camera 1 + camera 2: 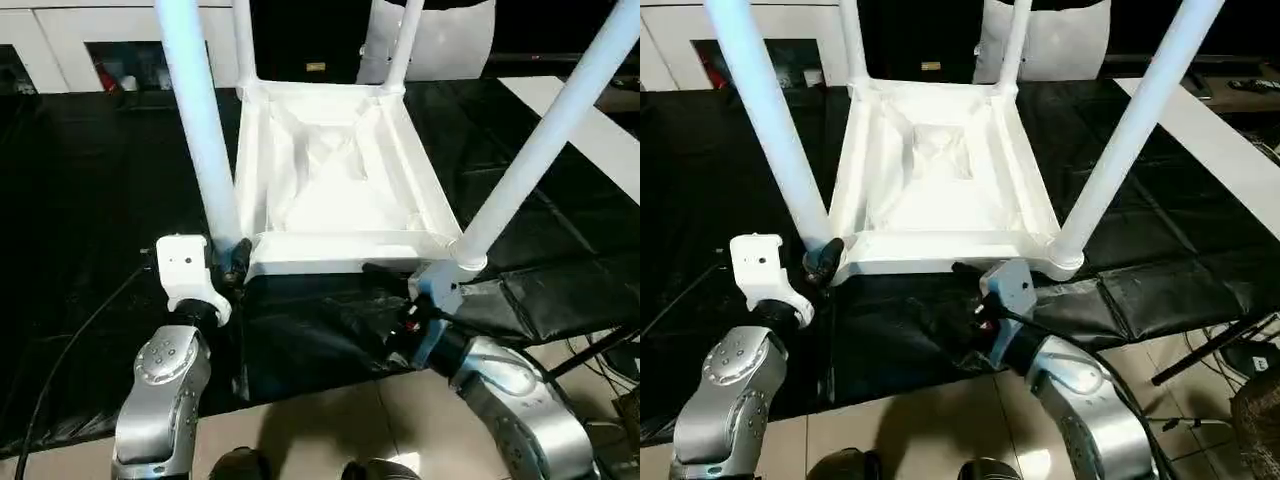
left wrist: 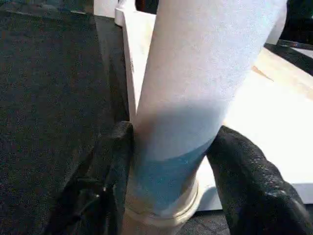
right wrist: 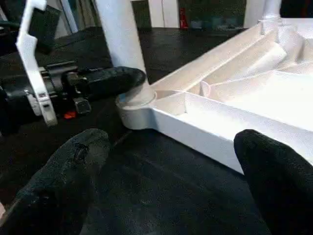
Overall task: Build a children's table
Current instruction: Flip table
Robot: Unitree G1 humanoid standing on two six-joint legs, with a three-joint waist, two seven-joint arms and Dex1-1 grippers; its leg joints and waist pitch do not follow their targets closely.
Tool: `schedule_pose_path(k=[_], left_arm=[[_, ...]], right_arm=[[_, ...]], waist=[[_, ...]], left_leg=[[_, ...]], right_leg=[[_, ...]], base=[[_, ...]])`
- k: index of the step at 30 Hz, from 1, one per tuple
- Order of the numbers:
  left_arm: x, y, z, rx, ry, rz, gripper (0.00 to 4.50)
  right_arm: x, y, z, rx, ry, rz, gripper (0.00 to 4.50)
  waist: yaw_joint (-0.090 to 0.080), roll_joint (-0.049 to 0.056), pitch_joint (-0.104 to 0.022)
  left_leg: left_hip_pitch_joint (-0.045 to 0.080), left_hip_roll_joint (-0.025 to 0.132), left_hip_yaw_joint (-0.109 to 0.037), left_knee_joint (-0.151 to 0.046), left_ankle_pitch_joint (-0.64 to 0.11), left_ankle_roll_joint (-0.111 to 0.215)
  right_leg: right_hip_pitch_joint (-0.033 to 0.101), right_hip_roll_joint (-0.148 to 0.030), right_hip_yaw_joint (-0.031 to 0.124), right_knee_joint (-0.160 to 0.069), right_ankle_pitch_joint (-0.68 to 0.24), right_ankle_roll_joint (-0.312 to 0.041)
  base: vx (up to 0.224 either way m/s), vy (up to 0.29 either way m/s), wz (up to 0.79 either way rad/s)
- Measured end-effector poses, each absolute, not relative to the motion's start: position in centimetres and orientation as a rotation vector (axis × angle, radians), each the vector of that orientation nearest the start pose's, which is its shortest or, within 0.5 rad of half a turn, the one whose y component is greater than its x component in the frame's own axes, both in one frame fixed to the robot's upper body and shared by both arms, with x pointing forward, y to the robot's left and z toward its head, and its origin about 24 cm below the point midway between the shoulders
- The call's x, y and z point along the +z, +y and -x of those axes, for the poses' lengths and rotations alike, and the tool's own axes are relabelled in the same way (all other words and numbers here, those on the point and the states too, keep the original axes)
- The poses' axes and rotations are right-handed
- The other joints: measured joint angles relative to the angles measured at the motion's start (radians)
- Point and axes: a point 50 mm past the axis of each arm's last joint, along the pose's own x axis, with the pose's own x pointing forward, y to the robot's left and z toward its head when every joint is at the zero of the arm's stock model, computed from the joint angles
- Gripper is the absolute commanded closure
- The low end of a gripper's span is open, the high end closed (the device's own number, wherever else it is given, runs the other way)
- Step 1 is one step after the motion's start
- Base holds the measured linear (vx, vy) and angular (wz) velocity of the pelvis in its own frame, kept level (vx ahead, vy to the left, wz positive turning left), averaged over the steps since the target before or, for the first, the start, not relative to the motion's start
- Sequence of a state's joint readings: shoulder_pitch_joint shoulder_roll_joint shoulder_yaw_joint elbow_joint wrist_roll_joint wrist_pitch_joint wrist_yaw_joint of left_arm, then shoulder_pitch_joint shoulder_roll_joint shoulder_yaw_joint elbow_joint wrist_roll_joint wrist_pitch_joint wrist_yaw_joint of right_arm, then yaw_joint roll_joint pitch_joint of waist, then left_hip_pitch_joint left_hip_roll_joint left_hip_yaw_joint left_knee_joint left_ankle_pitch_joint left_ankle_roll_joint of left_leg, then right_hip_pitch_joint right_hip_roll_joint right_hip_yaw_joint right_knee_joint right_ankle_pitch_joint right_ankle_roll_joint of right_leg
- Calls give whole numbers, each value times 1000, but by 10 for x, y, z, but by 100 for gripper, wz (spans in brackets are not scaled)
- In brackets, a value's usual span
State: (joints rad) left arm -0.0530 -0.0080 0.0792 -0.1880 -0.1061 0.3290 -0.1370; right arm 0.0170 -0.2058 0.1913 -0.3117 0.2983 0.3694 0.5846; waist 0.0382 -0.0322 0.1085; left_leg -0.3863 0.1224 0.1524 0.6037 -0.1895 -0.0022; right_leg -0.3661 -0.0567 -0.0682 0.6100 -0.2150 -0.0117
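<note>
Your left gripper [image 2: 168, 181] is clamping a leg [image 1: 200, 140] of the all-white children's table [image 1: 330, 180], lying upside down (no readable writing); your right gripper [image 3: 171, 176] is gaping just before its rim.

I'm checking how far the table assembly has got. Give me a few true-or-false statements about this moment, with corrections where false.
1. The table top lies upside down with four legs standing up from its corners. True.
2. The left gripper has its fingers around the near-left leg, close to the socket. True.
3. The right gripper is shut on the near-right leg. False: it is open, holding nothing, in front of the top's near rim.
4. The table top rests on a white cloth. False: the covering under it is black.
</note>
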Motion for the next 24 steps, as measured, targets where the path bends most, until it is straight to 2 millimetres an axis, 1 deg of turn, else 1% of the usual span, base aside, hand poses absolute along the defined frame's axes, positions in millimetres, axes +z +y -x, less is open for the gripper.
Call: schedule_pose_path(k=[5, 9, 13, 15, 18, 20, 24], left_arm=[[68, 151, -265, -108, 84, 149, 237], [70, 152, -264, -67, 103, 245, 238], [70, 157, -261, -32, 127, 341, 238], [70, 160, -259, -18, 136, 403, 238], [71, 163, -257, -15, 138, 465, 238], [71, 165, -255, -5, 142, 518, 238], [71, 168, -253, 13, 159, 572, 238]], right_arm=[[72, -100, -224, 854, 106, -125, 0], [68, -96, -221, 844, 141, -196, 0], [71, -94, -222, 810, 147, -234, 0], [69, -96, -223, 761, 161, -246, 0], [67, -101, -227, 686, 173, -262, 0], [62, -109, -233, 594, 185, -290, 0], [60, -117, -244, 499, 190, -343, 0]], waist=[[5, 0, 0], [0, 6, 1], [-6, 14, 1], [-10, 17, 0], [-9, 17, 0], [-9, 18, 0], [-10, 19, -1]], left_leg=[[-1, 0, 0, 0, 0, 0], [-1, 0, 2, 0, 0, 0], [0, 0, 2, -1, 0, 0], [0, 0, 2, -2, 0, 0], [0, 0, 2, -3, 0, 0], [0, 0, 2, -3, 0, 0], [0, 0, 3, -4, 0, 0]], right_leg=[[0, 0, 0, 0, 0, 0], [-1, -1, 1, 0, 0, 0], [-2, -1, 1, 0, -1, 1], [-2, -1, 1, 0, -2, 3], [-3, -1, 1, 0, -3, 5], [-3, -1, 2, 0, -3, 6], [-4, -1, 2, 0, -4, 7]], base=[[0, 0, 0], [0, 0, 0], [0, 0, 0], [0, 0, 0], [0, 0, 0], [0, 0, 0], [0, 0, 0]])
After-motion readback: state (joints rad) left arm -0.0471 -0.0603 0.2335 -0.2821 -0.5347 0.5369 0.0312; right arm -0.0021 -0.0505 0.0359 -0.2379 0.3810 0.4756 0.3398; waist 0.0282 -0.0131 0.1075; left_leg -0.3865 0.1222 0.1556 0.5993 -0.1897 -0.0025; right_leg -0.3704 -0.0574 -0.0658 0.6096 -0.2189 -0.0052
